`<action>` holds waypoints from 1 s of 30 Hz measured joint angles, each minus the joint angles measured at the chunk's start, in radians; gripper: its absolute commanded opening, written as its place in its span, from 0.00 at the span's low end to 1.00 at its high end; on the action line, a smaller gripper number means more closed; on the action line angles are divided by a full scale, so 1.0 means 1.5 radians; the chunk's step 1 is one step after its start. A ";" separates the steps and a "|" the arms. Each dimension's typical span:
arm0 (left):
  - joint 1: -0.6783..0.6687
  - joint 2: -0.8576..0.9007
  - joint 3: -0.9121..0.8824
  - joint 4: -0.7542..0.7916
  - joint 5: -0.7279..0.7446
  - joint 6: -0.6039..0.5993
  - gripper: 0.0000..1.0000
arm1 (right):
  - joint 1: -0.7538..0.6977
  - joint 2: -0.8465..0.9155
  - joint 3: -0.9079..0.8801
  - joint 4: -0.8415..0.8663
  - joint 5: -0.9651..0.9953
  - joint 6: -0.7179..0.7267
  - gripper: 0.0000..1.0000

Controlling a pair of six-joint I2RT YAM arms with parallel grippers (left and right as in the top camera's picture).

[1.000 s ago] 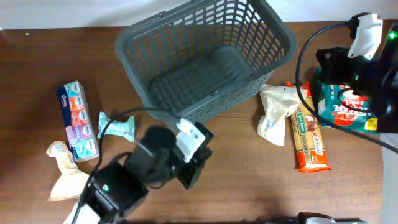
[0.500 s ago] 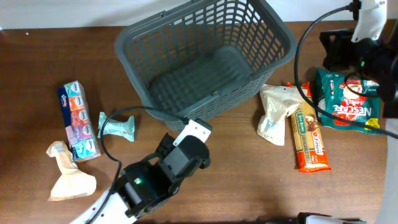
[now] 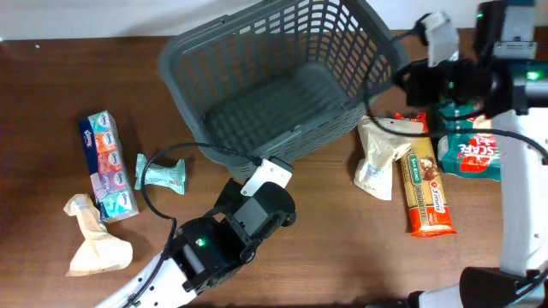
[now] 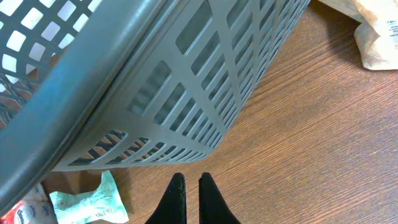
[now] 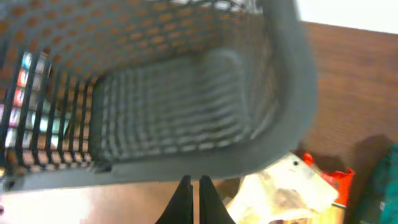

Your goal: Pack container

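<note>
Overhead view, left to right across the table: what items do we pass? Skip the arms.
tissue multipack → teal wrapped snack → container → pale pouch → orange packet → green Nescafe bag. The crumpled beige bag overlaps the multipack, so it is left out.

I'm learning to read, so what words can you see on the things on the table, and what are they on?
"SCAFE": the end of a brand word on the green bag; its start cannot be read.
Orange box: print too small to read.
Colourful pack and teal wrapper: too blurred to read.
</note>
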 measured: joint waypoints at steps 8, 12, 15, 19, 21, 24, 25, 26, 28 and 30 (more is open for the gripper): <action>0.000 0.034 0.000 0.000 -0.002 0.000 0.02 | 0.032 0.000 0.000 -0.023 0.021 -0.053 0.03; 0.000 0.057 0.000 0.002 -0.002 0.000 0.02 | 0.032 0.001 0.000 -0.020 0.034 -0.075 0.04; 0.000 0.070 0.000 0.014 -0.002 0.000 0.02 | 0.032 0.003 0.000 -0.004 0.039 -0.087 0.03; 0.000 0.072 0.000 0.021 -0.002 0.000 0.02 | 0.032 0.014 0.000 0.042 0.041 -0.096 0.03; 0.000 0.073 0.000 0.021 -0.002 0.000 0.02 | 0.032 0.022 0.000 0.061 0.041 -0.098 0.04; 0.000 0.073 0.000 0.021 -0.002 0.000 0.02 | 0.032 0.037 0.000 0.083 0.041 -0.099 0.04; 0.000 0.073 0.000 0.021 -0.002 0.000 0.02 | 0.032 0.042 0.000 0.087 0.041 -0.099 0.04; 0.000 0.073 0.000 0.023 -0.002 0.000 0.02 | 0.032 0.048 0.000 0.090 0.041 -0.099 0.04; 0.000 0.073 0.000 0.027 -0.002 0.000 0.02 | 0.032 0.058 0.000 0.094 0.041 -0.099 0.03; 0.000 0.073 0.000 0.032 -0.002 0.000 0.02 | 0.032 0.069 0.000 0.096 0.041 -0.099 0.04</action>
